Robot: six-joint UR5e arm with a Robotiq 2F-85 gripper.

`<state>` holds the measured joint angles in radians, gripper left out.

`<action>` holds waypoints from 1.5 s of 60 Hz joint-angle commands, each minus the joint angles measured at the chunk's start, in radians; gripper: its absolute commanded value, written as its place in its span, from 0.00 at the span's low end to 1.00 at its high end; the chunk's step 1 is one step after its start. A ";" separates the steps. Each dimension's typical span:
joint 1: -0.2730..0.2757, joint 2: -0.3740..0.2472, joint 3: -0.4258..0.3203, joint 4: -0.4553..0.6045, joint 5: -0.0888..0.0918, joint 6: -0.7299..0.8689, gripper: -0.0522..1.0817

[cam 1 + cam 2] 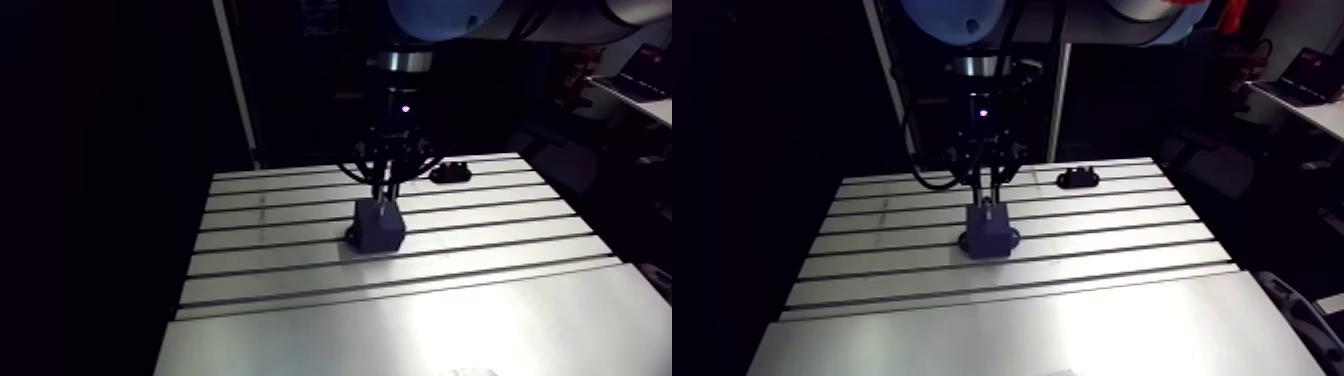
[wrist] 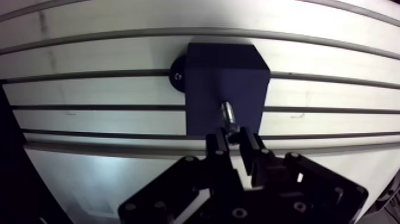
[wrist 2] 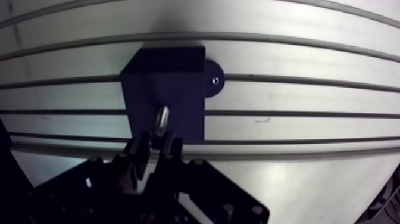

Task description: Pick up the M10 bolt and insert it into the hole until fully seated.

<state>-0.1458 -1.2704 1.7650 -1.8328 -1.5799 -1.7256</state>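
A dark blue block (image 2: 226, 83) with a flat top face stands on the slotted table (image 1: 300, 260), fixed by a round foot with a screw (image 2: 177, 75). My gripper (image 2: 233, 138) is shut on the head end of a shiny steel bolt (image 2: 228, 114). The bolt's shank points down ahead of the fingers, and its tip is at the block's top face. Whether the tip sits in a hole cannot be made out. In the arm view the gripper (image 1: 384, 200) hangs straight over the block (image 1: 379, 227).
A small black holder (image 1: 451, 172) lies at the table's far right, behind the block. Long grooves (image 1: 400, 255) run across the table from side to side. The smooth plate (image 1: 420, 330) in front carries nothing.
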 commanded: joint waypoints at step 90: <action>-0.007 -0.066 0.019 -0.069 -0.003 -0.016 0.05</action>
<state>-0.1481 -1.3008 1.7950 -1.9036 -1.5782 -1.7426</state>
